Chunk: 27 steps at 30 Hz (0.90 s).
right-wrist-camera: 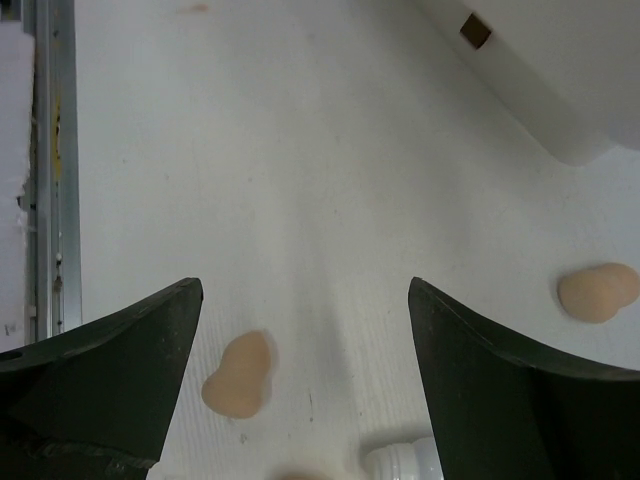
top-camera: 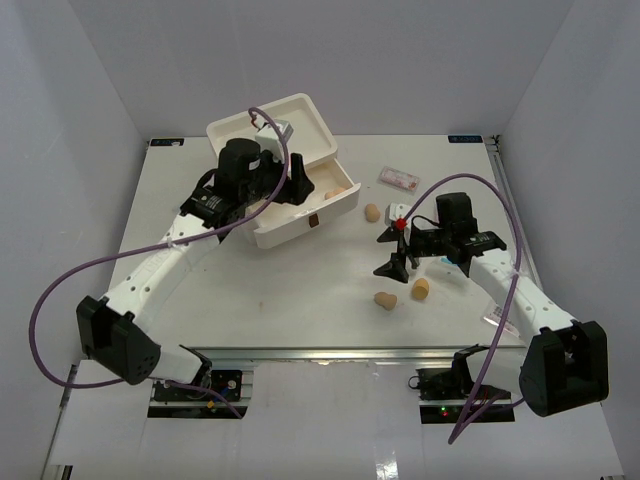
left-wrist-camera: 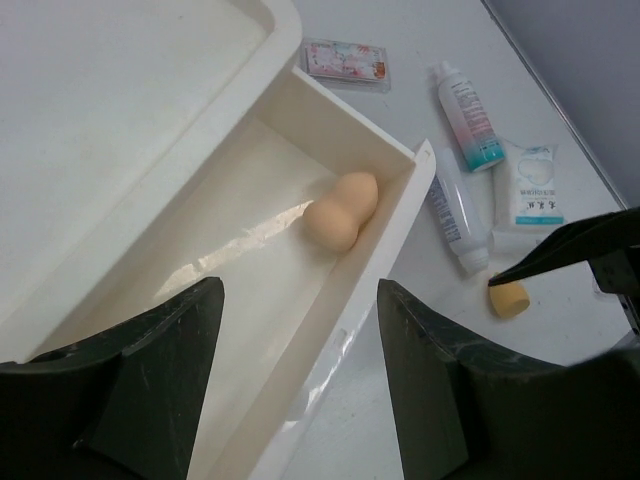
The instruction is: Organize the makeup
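Note:
A tan egg-shaped sponge (left-wrist-camera: 340, 210) lies inside the open drawer (left-wrist-camera: 392, 228) of the white box (top-camera: 262, 128); it also shows in the top view (top-camera: 332, 196). My left gripper (left-wrist-camera: 300, 300) hangs open and empty over the drawer's front edge (top-camera: 293, 190). My right gripper (top-camera: 390, 253) is open and empty above the table. Three more sponges (top-camera: 372, 212) (top-camera: 385, 299) (top-camera: 420, 289) lie around it. Two of them show in the right wrist view (right-wrist-camera: 238, 375) (right-wrist-camera: 598, 292). A pink-red packet (top-camera: 399, 178), two white tubes (left-wrist-camera: 465, 115) (left-wrist-camera: 455, 215) and a sachet (left-wrist-camera: 530, 190) lie to the right.
The drawer (top-camera: 300, 225) juts from the box toward the table's middle. The right arm covers most of the tubes in the top view. A tube's cap (right-wrist-camera: 405, 462) shows at the bottom of the right wrist view. Another sachet (top-camera: 500, 316) lies near the right edge.

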Each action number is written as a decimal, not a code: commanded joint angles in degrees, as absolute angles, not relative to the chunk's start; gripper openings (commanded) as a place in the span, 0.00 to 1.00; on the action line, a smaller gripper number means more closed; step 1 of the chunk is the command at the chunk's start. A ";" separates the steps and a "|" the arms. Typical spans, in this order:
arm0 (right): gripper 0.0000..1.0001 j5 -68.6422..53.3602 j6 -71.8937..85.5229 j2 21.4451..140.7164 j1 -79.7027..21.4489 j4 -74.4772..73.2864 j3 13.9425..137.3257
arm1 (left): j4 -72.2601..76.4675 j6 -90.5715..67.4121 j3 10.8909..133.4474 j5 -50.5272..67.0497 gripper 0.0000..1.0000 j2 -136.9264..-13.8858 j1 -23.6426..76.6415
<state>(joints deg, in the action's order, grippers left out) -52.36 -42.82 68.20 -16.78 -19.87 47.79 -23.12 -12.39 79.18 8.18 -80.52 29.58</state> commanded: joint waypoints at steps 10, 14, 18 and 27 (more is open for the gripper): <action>0.88 -28.48 -51.97 77.73 -25.74 -26.45 45.67 | -14.73 -11.32 45.88 -10.51 0.87 -37.40 29.53; 0.85 -22.80 -46.54 81.41 -28.23 -23.56 45.75 | -14.22 -11.23 41.88 -13.91 0.89 -32.52 29.53; 0.71 -20.80 -44.19 85.26 -29.69 -24.30 46.81 | -13.80 -10.93 41.26 -14.06 0.89 -32.05 29.53; 0.48 -19.14 -43.51 87.96 -29.82 -28.15 47.46 | -13.97 -10.81 41.40 -13.89 0.89 -32.52 29.53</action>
